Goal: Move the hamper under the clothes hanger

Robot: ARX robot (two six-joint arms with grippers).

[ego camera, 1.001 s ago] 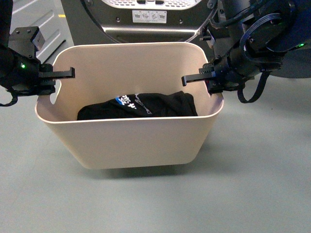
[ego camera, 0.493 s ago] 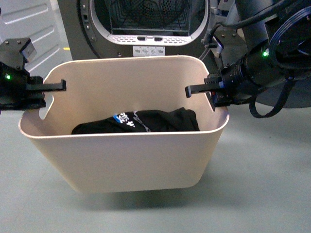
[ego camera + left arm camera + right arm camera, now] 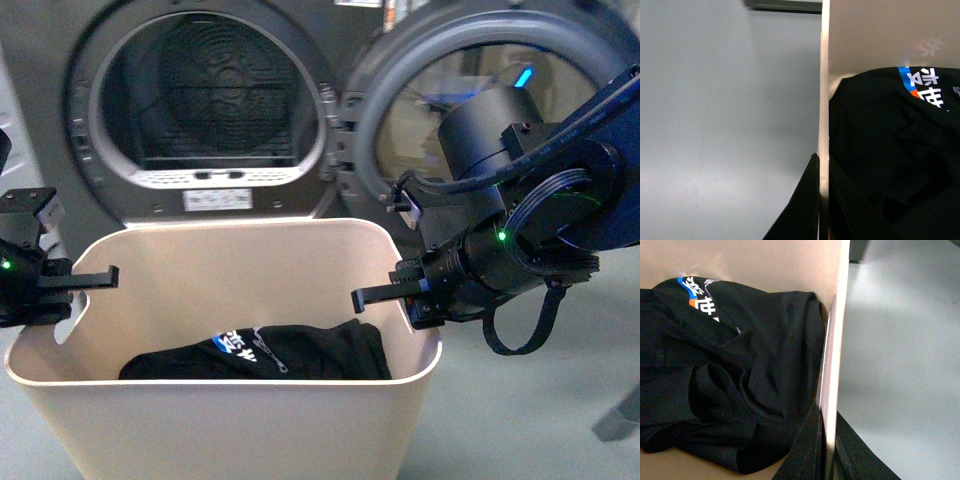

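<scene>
Where the jaws stand: the left gripper (image 3: 823, 207) has its two fingers either side of the hamper (image 3: 230, 430) wall, pinching it. The right gripper (image 3: 826, 450) pinches the opposite wall the same way.
Hamper: upright between the two arms, close in front of the dryer (image 3: 215, 195), with its base out of frame.
Load: a black garment (image 3: 260, 352) with blue-and-white print lies on the bottom.
Just changed: within a second the hamper has sunk to the foot of the front view. The open drum and the dryer door (image 3: 400, 100) have come into sight where only the dryer's lower panel showed.
Meaning: both pinches have held, so the carry looks under way, probably with the robot rising or tilting.
Clothes hanger: not in view, so the placing is all still ahead.
</scene>
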